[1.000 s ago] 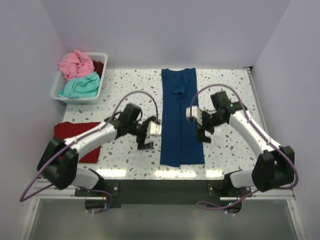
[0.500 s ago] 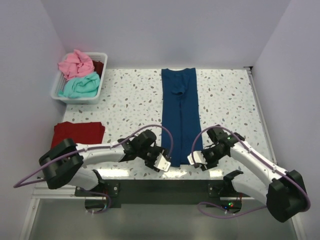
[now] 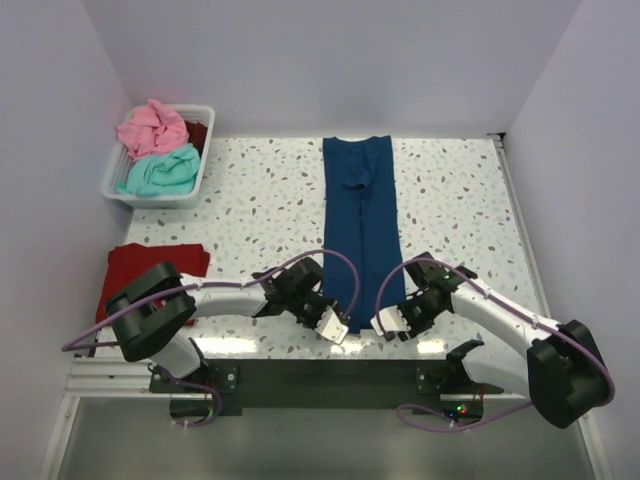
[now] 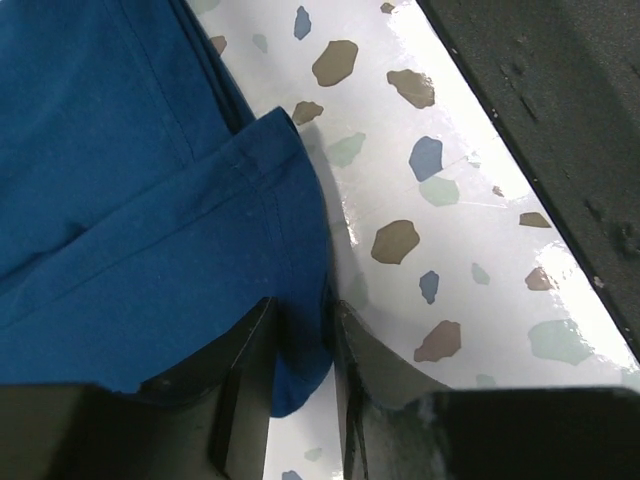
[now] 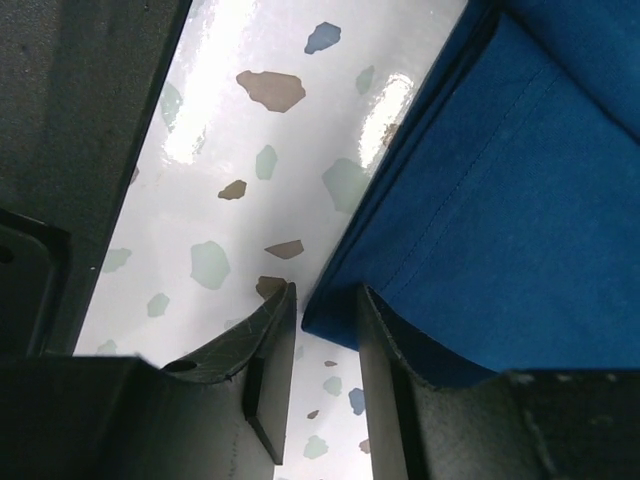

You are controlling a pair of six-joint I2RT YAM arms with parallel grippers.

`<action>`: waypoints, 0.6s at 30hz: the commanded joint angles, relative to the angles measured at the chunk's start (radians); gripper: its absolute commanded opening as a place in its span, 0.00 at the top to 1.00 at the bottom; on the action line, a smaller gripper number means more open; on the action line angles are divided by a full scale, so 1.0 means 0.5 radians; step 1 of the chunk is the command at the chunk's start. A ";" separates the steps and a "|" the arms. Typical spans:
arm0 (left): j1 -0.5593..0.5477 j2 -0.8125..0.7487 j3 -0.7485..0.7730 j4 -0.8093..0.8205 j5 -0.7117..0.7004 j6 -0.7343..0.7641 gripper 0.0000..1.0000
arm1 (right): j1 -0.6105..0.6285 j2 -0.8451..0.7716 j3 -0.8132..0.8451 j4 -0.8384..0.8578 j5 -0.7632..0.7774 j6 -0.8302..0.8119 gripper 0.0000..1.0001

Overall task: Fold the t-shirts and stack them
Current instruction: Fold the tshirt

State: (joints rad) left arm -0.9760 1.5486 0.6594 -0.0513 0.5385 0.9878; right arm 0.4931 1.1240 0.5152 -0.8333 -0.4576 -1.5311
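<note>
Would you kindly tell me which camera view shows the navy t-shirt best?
The top external view: the navy t-shirt lies there whole, a long folded strip on the table. Each wrist view shows only one near hem corner, caught in the left pincer or the right pincer.

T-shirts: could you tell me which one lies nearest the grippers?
The navy t-shirt, the long strip mid-table; the dark red t-shirt lies far left, pink t-shirt and teal t-shirt in the basket.

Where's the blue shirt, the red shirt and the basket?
blue shirt (image 3: 360, 215), top view, middle of the strip
red shirt (image 3: 150, 262), top view, its far part
basket (image 3: 150, 199), top view, front wall
</note>
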 commanded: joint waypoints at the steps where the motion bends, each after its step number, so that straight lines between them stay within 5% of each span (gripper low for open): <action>1: -0.005 0.109 0.065 -0.146 -0.015 0.107 0.68 | 0.051 0.047 -0.030 0.099 0.129 -0.031 0.67; 9: -0.005 0.002 0.028 -0.229 0.049 0.166 1.00 | 0.180 -0.033 -0.104 0.225 0.222 0.172 1.00; 15: -0.015 -0.186 0.070 -0.339 0.190 0.035 1.00 | 0.370 -0.477 -0.101 0.151 0.176 0.267 1.00; 18: 0.071 -0.183 0.205 -0.458 0.285 -0.070 1.00 | 0.379 -0.448 0.052 0.160 0.145 0.472 1.00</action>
State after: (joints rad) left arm -0.9688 1.4845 0.6891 -0.2085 0.5911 1.0103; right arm 0.6750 0.8867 0.4755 -0.7563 -0.3779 -1.3888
